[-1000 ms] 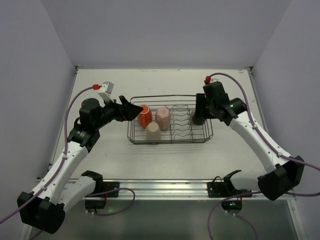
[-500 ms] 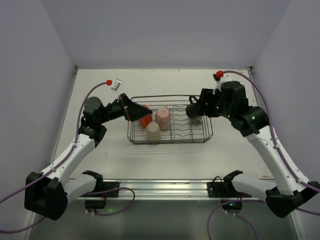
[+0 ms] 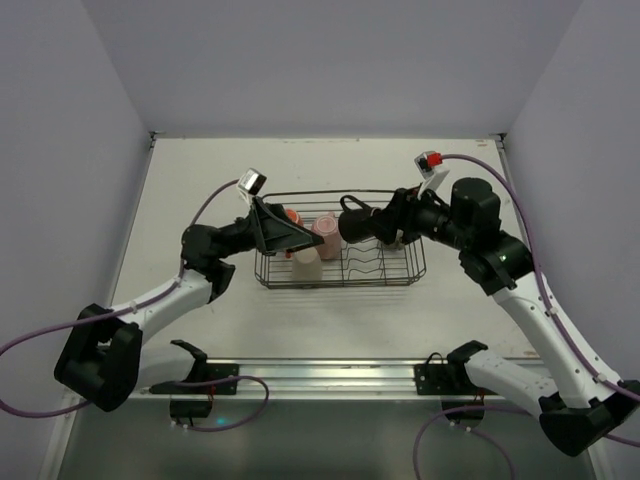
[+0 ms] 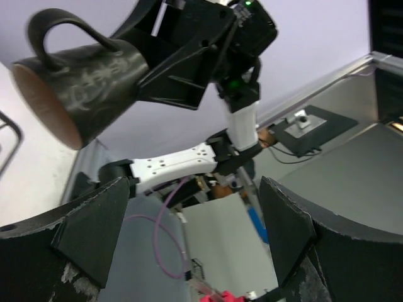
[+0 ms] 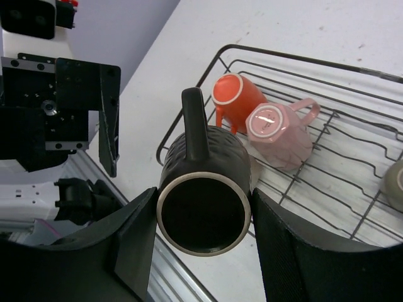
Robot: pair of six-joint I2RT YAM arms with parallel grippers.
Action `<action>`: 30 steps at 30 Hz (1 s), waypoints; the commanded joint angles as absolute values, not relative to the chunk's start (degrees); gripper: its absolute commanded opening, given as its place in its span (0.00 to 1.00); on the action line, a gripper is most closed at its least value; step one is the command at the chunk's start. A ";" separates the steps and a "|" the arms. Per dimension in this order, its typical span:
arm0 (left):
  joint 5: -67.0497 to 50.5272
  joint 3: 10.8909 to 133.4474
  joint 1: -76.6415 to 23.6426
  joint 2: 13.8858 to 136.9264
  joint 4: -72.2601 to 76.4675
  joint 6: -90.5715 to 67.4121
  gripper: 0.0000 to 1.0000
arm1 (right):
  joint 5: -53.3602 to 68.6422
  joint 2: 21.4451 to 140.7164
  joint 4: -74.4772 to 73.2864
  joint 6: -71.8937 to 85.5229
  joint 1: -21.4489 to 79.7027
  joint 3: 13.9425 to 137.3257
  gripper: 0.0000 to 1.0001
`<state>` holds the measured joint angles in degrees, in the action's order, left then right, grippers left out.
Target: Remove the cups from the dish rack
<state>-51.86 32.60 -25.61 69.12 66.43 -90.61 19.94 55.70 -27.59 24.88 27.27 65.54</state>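
The dish rack (image 3: 340, 284) sits mid-table (image 3: 200, 180), and from above 3 cups show inside its left half: the orange cup (image 3: 292, 214) at the far-left corner, the pink cup (image 3: 326, 230) just beside it, and the cream cup (image 3: 305, 262) nearer the front rail. The dark cup (image 3: 354, 222) is not resting in the rack. It hangs on its side above the wavy dividers, clamped between the fingers of the right gripper (image 3: 385, 226), handle up and mouth turned away from the left arm's side. The left gripper (image 3: 288, 238) is over the rack's left end, close to the orange cup, with its jaws spread and nothing between them. The right wrist view adds what the top view hides: the orange cup (image 5: 236, 97) stands upside down, the pink cup (image 5: 277, 129) is tipped over with its handle pointing right, and a sliver of an olive-grey cup (image 5: 395, 182) shows at the frame edge among the wires on the rack's right side. The cream cup is mostly covered there by the dark cup. The left wrist view alone shows the dark cup's (image 4: 82, 82) brown inside and pale scrawled markings on its wall.
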 commanded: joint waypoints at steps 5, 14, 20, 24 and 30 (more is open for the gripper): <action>-47.20 32.17 -28.92 71.28 77.52 -98.79 0.86 | 28.48 52.12 -13.10 28.21 27.25 62.75 0.00; -45.35 34.89 -29.27 69.52 60.91 -87.45 0.86 | 31.10 50.62 -14.59 28.56 27.25 63.98 0.00; -45.26 36.74 -30.67 71.54 63.19 -89.29 0.86 | 34.62 51.59 -11.08 30.14 27.33 62.40 0.00; -45.35 36.83 -31.02 72.77 68.89 -92.81 0.86 | 36.91 51.68 -6.96 30.76 27.33 60.13 0.00; -44.56 35.07 -32.17 75.85 79.95 -99.66 0.83 | 38.94 52.47 -1.94 32.87 27.25 57.14 0.00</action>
<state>-45.45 34.89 -31.53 75.05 69.36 -95.11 36.01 52.31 -10.22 30.63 27.29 57.74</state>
